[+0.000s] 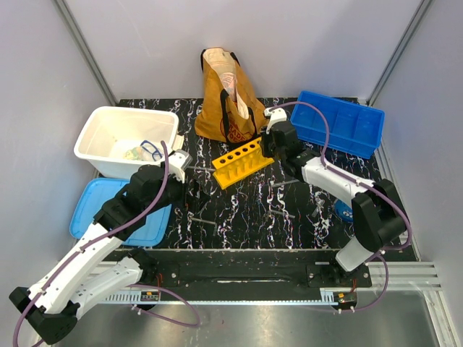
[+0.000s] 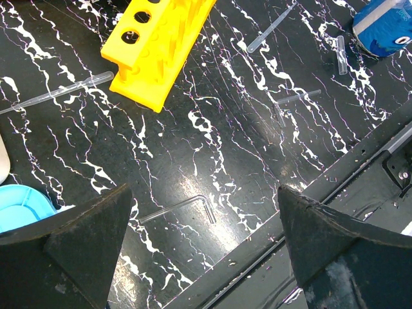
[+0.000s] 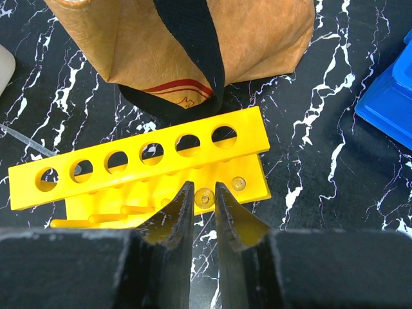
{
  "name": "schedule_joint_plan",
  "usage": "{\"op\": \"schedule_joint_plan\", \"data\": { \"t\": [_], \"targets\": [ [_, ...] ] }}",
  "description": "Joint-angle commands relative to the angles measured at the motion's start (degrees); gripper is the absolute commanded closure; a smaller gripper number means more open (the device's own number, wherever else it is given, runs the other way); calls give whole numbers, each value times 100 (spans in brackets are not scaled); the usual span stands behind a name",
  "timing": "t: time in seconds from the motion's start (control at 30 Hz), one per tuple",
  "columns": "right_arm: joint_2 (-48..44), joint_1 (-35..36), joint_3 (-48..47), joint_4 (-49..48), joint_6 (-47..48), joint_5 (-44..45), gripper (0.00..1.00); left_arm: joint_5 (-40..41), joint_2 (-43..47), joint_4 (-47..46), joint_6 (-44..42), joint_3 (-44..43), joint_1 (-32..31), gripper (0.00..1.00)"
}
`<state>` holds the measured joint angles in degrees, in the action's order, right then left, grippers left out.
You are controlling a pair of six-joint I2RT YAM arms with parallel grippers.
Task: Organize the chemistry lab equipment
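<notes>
Plainly the risk sits at the yellow test-tube rack (image 3: 138, 158), which lies mid-table just near of the tote bag (image 3: 109, 38). The right hand (image 3: 202, 193) is over the rack's near base edge with its fingers drawn to a narrow slit and one small peg showing in that slit. Whether it actually pinches the plastic I cannot tell. A hold that thin and that close to the rack's right end would probably let the long rack swing or tip when lifted. The bag's black strap (image 3: 187, 38) loops down to the rack's far edge and could snag it. A clear pipette (image 2: 58, 94) lies at the rack's left end and may be swept along. The left hand (image 2: 203, 199) hangs spread wide above the table (image 2: 225, 148), holding nothing, with a bent clear tube (image 2: 187, 206) below it and short tubes (image 2: 297, 98) further right that look likely to roll if nudged. As for containers, all six rack holes stand unfilled. The white bin (image 1: 101, 119) at far left holds what look like blue-framed goggles (image 1: 150, 150) and a pale item. No contents show in the blue divided tray (image 1: 365, 144) at far right.
</notes>
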<state>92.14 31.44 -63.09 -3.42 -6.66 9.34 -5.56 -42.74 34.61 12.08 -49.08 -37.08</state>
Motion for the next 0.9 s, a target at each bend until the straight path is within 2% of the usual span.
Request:
{"op": "schedule_joint_plan", "data": {
  "t": [0.0,0.33,0.5,0.77,0.87],
  "targets": [
    [50,-6,-186,-124,129,-47,76,117,29,-174,32,4,-19,1],
    [401,-6,-230,-123,200,-108,76,143,-24,-174,32,-5,-10,1],
    [656,-6,-247,-247,191,-135,72,204,-24,-174,23,4,-19,1],
    [402,-6,-563,306,-107,173,48,424,-24,-156,23,12,-19,1],
    [156,-6,-836,1174,-300,216,41,538,-33,-130,32,12,-10,1]
  ]
}}
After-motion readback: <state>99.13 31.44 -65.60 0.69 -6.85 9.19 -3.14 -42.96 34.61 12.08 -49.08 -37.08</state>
